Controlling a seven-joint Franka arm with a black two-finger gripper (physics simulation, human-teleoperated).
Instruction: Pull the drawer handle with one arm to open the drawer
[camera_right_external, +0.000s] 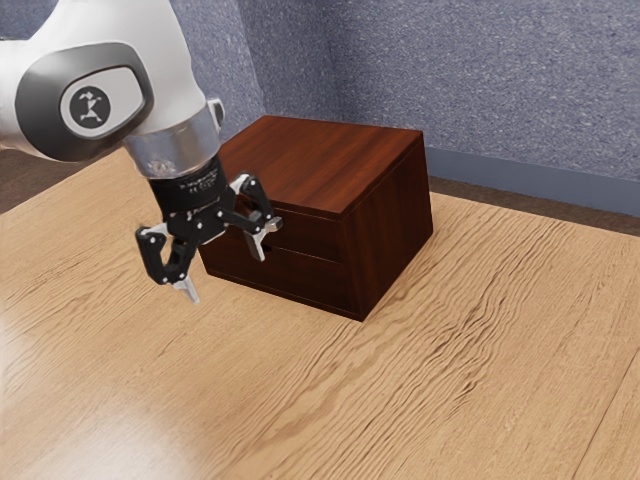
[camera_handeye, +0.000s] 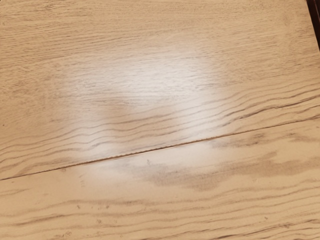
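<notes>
At the front face of the dark wooden cabinet (camera_right_external: 335, 190), toward the exterior view's left: arm (camera_right_external: 90, 100) hangs over the desk (camera_right_external: 420, 380), hand pointing down and tilted in toward the cabinet.

- Jaws apart, nothing between them. One finger's tip sits low, close above the desk on the near side. The other is higher, right against the upper drawer front (camera_right_external: 310, 232); can't say whether it touches.
- Cabinet stands on the desk by the far wall. A seam splits its front into an upper and a lower drawer front (camera_right_external: 300, 275). Both look flush with the carcass, so the drawer reads as closed.
- Handle: not made out. Jaws stand across the spot where it would likely sit.
- Wrist view: bare desk grain under the hand, with a dark sliver at one corner (camera_handeye: 316, 20), probably the cabinet's edge.

Step in hand, as I judge it: the approach and line-up, with no grasp yet. Next move calls for bringing the open jaws either side of the handle, closing on it, then drawing straight back from the cabinet face toward the near left. Risk: a skewed pull could drag the whole cabinet.
</notes>
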